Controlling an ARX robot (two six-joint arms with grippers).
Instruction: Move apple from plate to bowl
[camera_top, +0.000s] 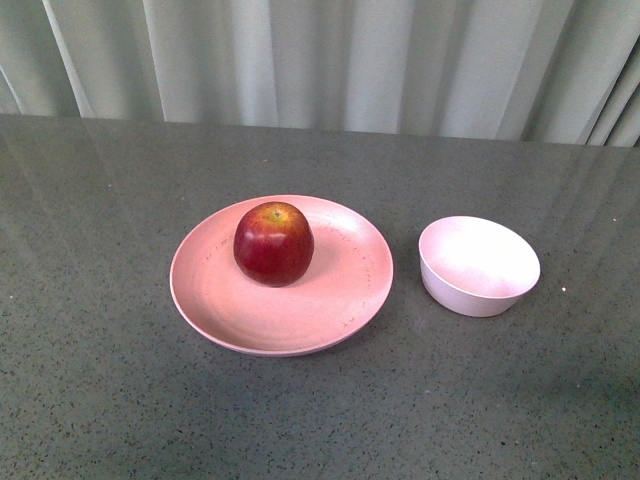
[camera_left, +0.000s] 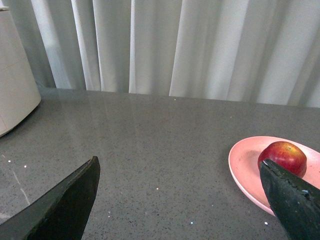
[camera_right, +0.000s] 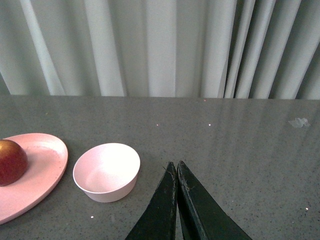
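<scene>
The dark-red apple (camera_top: 273, 243) sits on the wide pale-pink plate (camera_top: 250, 310) in the middle of the grey table. The small very pale pink bowl (camera_top: 478, 265) stands empty to the plate's right. Neither gripper shows in the front view. In the left wrist view my left gripper (camera_left: 180, 167) is open and empty, over bare table to the left of the plate (camera_left: 242, 167) and the apple (camera_left: 282, 156). In the right wrist view my right gripper (camera_right: 175, 167) is shut and empty, to the right of the bowl (camera_right: 106, 171); the plate (camera_right: 42, 165) and apple (camera_right: 11, 161) lie to the left of it.
A grey-white curtain (camera_top: 330, 60) hangs behind the table's far edge. A white rounded object (camera_left: 15, 90) stands on the table at the far left in the left wrist view. A pale smudge (camera_right: 299, 122) marks the table at the right.
</scene>
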